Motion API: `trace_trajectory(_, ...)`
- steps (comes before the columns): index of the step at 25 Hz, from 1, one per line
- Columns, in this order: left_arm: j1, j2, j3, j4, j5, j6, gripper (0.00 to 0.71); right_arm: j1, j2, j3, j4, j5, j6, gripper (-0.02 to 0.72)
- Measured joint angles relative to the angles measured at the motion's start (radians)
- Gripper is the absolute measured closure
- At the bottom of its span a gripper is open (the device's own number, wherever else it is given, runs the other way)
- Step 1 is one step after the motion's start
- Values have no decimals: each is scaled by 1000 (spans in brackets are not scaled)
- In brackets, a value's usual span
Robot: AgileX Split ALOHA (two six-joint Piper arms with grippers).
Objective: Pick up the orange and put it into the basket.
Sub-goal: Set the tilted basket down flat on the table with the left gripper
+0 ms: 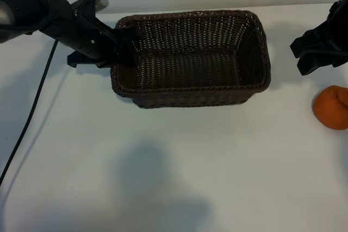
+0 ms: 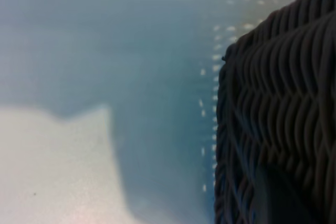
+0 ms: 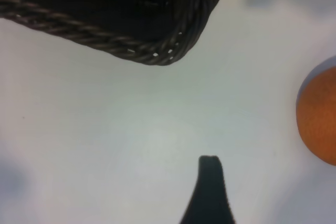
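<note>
One basket [image 1: 191, 97], long axis left-right

1. We see a dark brown woven wicker basket [image 1: 191, 58], rectangular, upright and empty, toward the far middle.
2. We see a small lumpy orange [image 1: 330, 107] well right of it, nearer.

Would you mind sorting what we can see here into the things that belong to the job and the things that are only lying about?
Belongs to the job:
- orange, on the table, outside the basket
- basket, nothing in it
- left gripper, at the basket's rim
- right gripper, open, beyond the orange

Just lying about:
- black cable hanging from the left arm
</note>
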Motion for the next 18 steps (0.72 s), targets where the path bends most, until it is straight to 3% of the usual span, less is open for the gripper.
trace_trajectory(14,-13,11,0,0,-12,3,547,0,0,0,-1,-1,0,154)
trace_trajectory(16,-13,11,0,-3,-4,2,491,0,0,0,-2,-1,0,154)
trace_trajectory(18,-13,11,-1,-12,4,0,389,0,0,0,-2,-1,0,154)
